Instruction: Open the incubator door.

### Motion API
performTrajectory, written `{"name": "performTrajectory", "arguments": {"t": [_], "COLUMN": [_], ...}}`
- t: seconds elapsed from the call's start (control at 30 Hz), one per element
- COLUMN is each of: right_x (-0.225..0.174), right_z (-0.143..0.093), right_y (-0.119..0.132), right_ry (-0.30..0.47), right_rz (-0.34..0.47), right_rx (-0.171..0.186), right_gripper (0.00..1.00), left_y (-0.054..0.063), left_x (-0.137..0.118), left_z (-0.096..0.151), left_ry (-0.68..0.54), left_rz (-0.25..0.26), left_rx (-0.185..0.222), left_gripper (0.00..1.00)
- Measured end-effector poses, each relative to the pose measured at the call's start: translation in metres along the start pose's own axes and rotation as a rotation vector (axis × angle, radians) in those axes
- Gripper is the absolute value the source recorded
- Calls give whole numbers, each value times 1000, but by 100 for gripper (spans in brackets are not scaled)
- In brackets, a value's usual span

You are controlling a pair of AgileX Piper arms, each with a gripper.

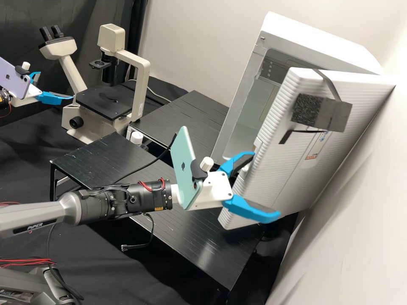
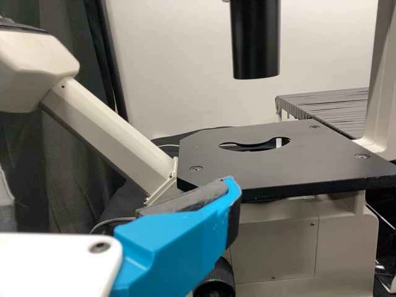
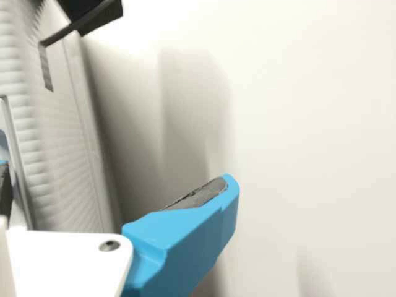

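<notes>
Two blue fingers (image 1: 252, 209) spread wide on the right gripper (image 1: 266, 185), so it's clearly open and not clamped on anything, one on each side of the incubator door's (image 1: 292, 165) near edge in the high view. The inner one looks right up against that edge, maybe touching, though I can't tell for sure. The door itself is well away from the incubator (image 1: 326, 46), leaning out toward the white wall (image 1: 352, 203) with the inside of the chamber showing, so I'd call the task basically done or very close. What could bite you from here is mostly room: the wall is right beside the door, so pushing further could jam the panel into it, strain the hinge or trap the outer finger. Backing out crooked could be worse imo, since the inner finger might hook the edge and drag the door partway shut. I'd also watch the dark strap (image 1: 333, 84) and the grey pad (image 1: 322, 112) on the door, since a raised wrist could snag them. Left gripper (image 1: 56, 85) is parted too, nothing held, hanging out by the microscope (image 1: 142, 89), well apart from the door.
</notes>
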Motion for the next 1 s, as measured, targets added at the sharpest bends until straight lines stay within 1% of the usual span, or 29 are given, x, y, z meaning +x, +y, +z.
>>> {"name": "performTrajectory", "arguments": {"t": [0.2, 0.33, 0.47, 0.53, 0.63, 0.7, 0.77, 0.83, 0.87, 0.9, 0.93, 1.0], "right_x": [-7, -15, -26, -32, -45, -54, -61, -68, -72, -76, -78, -83], "right_z": [-4, -9, -12, -15, -19, -24, -27, -35, -40, -45, -49, -57], "right_y": [4, 6, 9, 11, 16, 20, 20, 17, 14, 11, 6, -1], "right_ry": [28, 62, 98, 122, 173, 222, 283, 394, 460, 523, 568, 671], "right_rz": [19, 37, 59, 72, 90, 107, 103, 67, 34, -1, -50, -126], "right_rx": [16, 1, 2, 11, 46, 72, 74, 92, 103, 106, 122, 139], "right_gripper": [100, 100, 100, 100, 100, 100, 100, 100, 100, 100, 100, 100], "left_y": [0, 0, 0, 0, 0, 0, 0, 0, 0, 0, 0, 0], "left_x": [0, 0, 0, 0, 0, 0, 0, 0, 0, 0, 0, 0], "left_z": [0, 0, 0, 0, 0, 0, 0, 0, 0, 0, 0, 0], "left_ry": [0, 0, 0, 0, 0, 0, 0, 0, 0, 0, 0, 0], "left_rz": [0, 0, 0, 0, 0, 0, 0, 0, 0, 0, 0, 0], "left_rx": [0, 0, 0, 0, 0, 0, 0, 0, 0, 0, 0, 0], "left_gripper": [100, 100, 100, 100, 100, 100, 100, 100, 100, 100, 100, 100]}}
